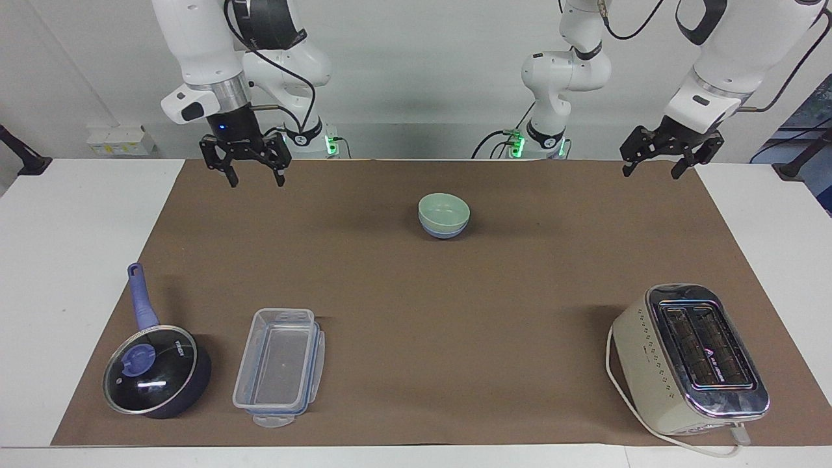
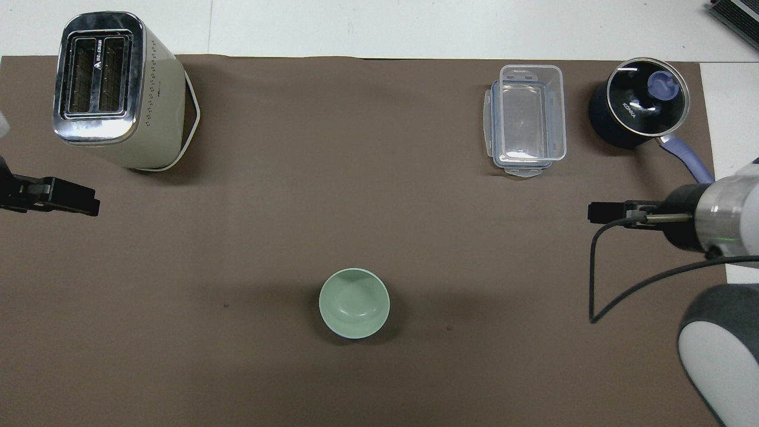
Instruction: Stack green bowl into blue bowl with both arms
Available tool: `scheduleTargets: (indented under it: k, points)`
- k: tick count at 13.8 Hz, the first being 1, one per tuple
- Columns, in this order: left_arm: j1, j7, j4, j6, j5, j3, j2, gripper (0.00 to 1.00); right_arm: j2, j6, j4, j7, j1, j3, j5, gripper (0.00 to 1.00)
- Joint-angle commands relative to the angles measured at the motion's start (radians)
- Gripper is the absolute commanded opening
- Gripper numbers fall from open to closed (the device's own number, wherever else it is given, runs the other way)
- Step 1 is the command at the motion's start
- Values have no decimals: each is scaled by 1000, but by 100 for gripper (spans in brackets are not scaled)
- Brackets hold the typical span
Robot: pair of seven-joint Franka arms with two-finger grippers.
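A: Running across the facing view from its left edge, what stands where?

B: First the right gripper (image 1: 246, 170), released, its fingers spread and holding nothing, up in the air over the brown mat toward the right arm's end of the tabletop (image 1: 78, 260); then, mid-mat, the small round pale mint-green bowl (image 1: 444, 210), smooth and matte, seated inside the small round pale cornflower-blue bowl (image 1: 444, 231), of which only a band shows under the green rim; last the left gripper (image 1: 658, 159), also spread and empty, over the mat's edge at the left arm's end, waiting.

A: So the stacking is done?

B: I judge it so; the green bowl sits level in the blue one, nothing touches either, and both grippers are well apart from the pair; from overhead only the green bowl (image 2: 354, 302) shows, covering the blue one entirely.

A: Anything left?

B: Little, by my reading; at most the arms settling at rest; the dark blue lidded saucepan (image 1: 156, 370), the clear plastic box (image 1: 279, 367) and the cream toaster (image 1: 689, 361) stand farther from the robots, apart from the bowls.
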Motion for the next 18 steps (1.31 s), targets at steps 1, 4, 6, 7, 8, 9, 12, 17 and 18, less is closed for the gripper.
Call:
scheduleTargets:
  k: [1, 4, 6, 7, 8, 9, 12, 17, 18]
  points:
    - [5, 14, 12, -14, 18, -3, -3, 100, 136, -185, 256, 1, -6, 16, -60, 100]
    - [7, 14, 12, -14, 18, -3, -3, 100, 232, -313, 421, -1, -19, 16, -106, 100]
    - [7, 14, 12, -14, 18, -3, -3, 100, 233, -325, 431, -1, -20, 17, -101, 100]
    - [5, 14, 12, -14, 16, -3, -3, 100, 224, -324, 418, 5, -19, 16, -98, 100]
    - [7, 14, 12, -14, 18, -3, -3, 100, 209, -330, 396, -1, -26, 13, -91, 100]
    - [7, 14, 12, -16, 18, -3, -3, 100, 183, -332, 356, -2, -40, 13, -88, 100]
    - [7, 14, 12, -14, 18, -3, -3, 100, 115, -312, 245, -4, -68, 13, -69, 100]
    - [7, 14, 12, -14, 18, -3, -3, 100, 118, -313, 250, -13, -71, 13, -28, 100]
    - [7, 14, 12, -14, 18, -3, -3, 100, 120, -312, 251, -13, -71, 13, -28, 100]
